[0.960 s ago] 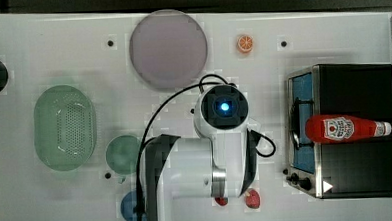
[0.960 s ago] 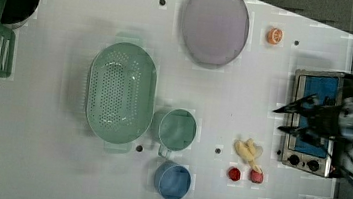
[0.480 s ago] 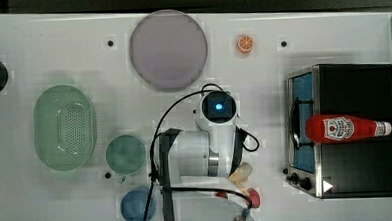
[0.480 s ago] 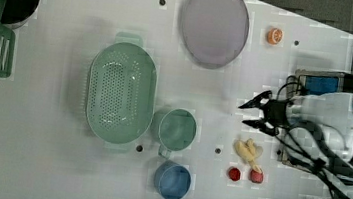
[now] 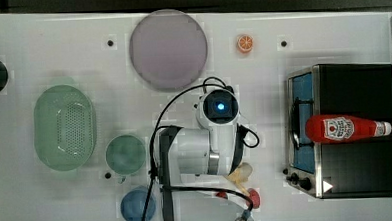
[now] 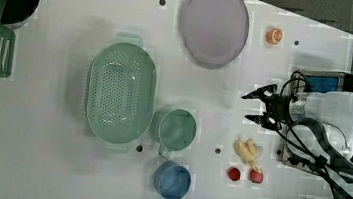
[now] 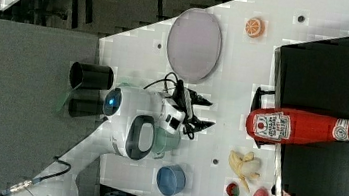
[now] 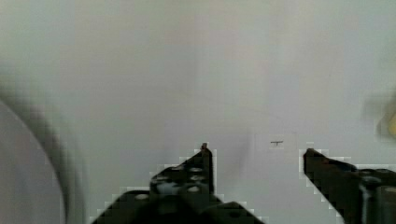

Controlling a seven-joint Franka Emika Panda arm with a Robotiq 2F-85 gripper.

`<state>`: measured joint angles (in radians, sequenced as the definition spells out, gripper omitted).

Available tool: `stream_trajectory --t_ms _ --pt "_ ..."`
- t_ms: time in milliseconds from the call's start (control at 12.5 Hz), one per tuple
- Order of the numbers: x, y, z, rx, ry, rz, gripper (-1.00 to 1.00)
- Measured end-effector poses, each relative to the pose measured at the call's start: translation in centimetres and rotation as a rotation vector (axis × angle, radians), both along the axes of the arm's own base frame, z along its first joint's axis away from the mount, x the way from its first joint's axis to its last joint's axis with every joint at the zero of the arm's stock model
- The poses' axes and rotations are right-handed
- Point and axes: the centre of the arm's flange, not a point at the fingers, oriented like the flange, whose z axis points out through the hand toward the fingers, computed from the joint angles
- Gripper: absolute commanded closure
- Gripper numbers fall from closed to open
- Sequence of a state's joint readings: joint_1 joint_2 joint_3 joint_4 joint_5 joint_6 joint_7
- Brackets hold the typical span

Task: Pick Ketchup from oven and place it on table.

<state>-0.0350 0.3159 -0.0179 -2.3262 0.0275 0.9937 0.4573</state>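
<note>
The Ketchup (image 5: 347,128), a red bottle with a white label and cap, lies on its side on top of the black oven (image 5: 355,83), its cap towards the top view's right. It also shows in the right view as the Ketchup (image 7: 300,127) on the oven (image 7: 338,62). My gripper (image 6: 253,107) hangs open over the white table (image 6: 55,176), a short way out from the oven's glass door (image 6: 317,81), with nothing between its fingers. The right view has the gripper (image 7: 211,113) apart from the bottle. The wrist view has the gripper (image 8: 256,151) over bare table.
A banana (image 5: 241,173) and strawberries (image 5: 254,198) lie near the arm's base. A purple plate (image 5: 170,49), an orange slice (image 5: 244,43), a green colander (image 5: 64,127), a green cup (image 5: 126,153) and a blue cup (image 5: 137,205) stand on the table.
My gripper has come down towards the table. The Ketchup has stayed where it was on the oven.
</note>
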Motion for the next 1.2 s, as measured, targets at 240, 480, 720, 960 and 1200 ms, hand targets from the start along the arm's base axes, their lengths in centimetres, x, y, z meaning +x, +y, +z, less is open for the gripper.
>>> stream_trajectory --t_ms 240,480,720,960,1200 --pt "0.1 0.6 1.6 -0.015 0.018 0.041 -1.00" --pt "-0.1 0.3 6.8 0.006 0.048 0.014 -1.00" --pt "3.3 0.4 22.2 -0.005 -0.071 0.027 -1.00" --pt "2.4 0.3 38.9 -0.042 -0.235 0.036 -1.00" --pt "0.7 -0.2 44.6 -0.021 -0.218 0.017 -1.00"
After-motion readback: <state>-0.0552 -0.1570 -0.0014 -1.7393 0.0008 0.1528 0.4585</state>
